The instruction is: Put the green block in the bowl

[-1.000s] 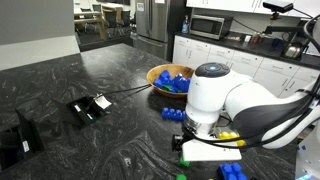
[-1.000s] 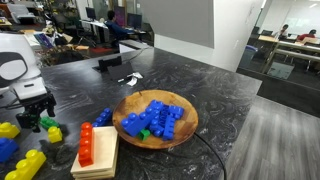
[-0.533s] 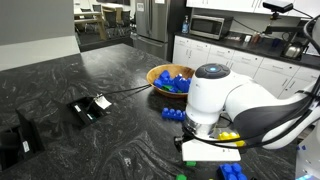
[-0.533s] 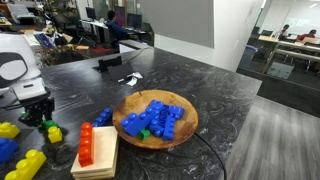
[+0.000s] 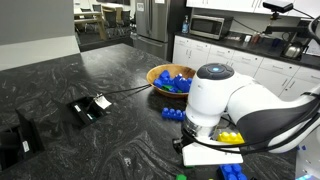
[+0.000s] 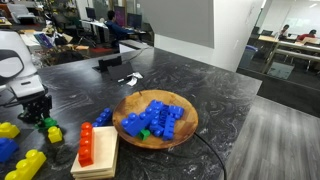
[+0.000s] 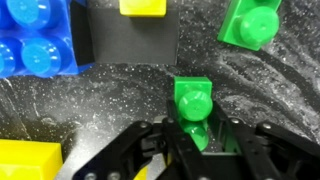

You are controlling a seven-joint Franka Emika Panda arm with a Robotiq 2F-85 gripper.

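Observation:
In the wrist view my gripper (image 7: 195,128) is shut on the green block (image 7: 192,98), a studded brick lying on the dark marbled counter; its far end sticks out past the fingers. A smaller green piece (image 7: 250,25) lies apart at the upper right. In an exterior view the gripper (image 6: 38,117) is down at the counter on the left, among yellow bricks. The tan-brown bowl (image 6: 190,118) stands well to the right of it, holding several blue bricks and a green piece (image 6: 145,133). The bowl (image 5: 152,74) also shows behind the white arm (image 5: 215,95).
A flat wooden tray (image 6: 100,160) carrying a red brick stack (image 6: 87,143) sits between gripper and bowl. Yellow bricks (image 6: 25,162) and loose blue bricks (image 6: 102,117) lie nearby. Blue bricks (image 7: 35,45) and a yellow brick (image 7: 143,6) surround the gripper. Black devices (image 5: 90,106) with a cable lie farther off.
The jaws have closed from wide open onto the green block. The arm has stayed nearly still and nothing else has moved.

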